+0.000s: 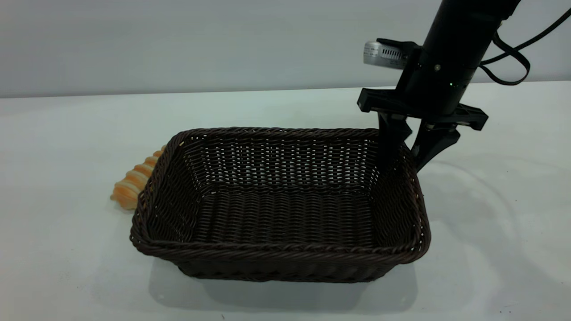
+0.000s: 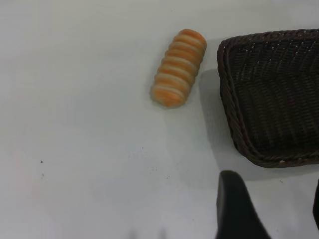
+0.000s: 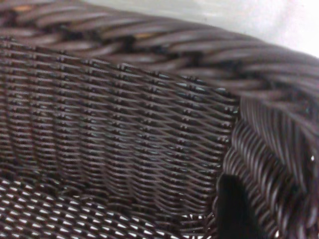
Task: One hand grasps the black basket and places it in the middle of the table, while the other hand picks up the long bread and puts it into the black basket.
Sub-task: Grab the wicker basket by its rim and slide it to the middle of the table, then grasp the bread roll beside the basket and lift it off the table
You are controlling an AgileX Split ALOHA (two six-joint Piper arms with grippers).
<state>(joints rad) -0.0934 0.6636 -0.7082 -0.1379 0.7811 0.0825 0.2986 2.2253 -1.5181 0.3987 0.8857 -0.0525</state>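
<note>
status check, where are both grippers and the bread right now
Right gripper straddles the black basket right-wall rim, one finger inside, one outside. Left gripper open above the table, empty. Long bread on the table beside the basket. Nothing blocking.

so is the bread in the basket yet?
No, the long bread lies on the table beside the black basket, outside its rim.

**Matte black arm, silver camera block**

The right arm point(image 1: 459, 40) is a round matte black tube with a small green light and a pale screw head near its lower end. A silver-grey slotted camera block point(image 1: 386, 54) is fixed to its side. Black cable point(image 1: 513, 53) loops beside it. Below, a flat black crossbar carries the right gripper point(image 1: 408, 149), with tapered black fingers point(image 1: 392, 142). The left gripper's fingers point(image 2: 237, 209) are likewise plain black.
</note>
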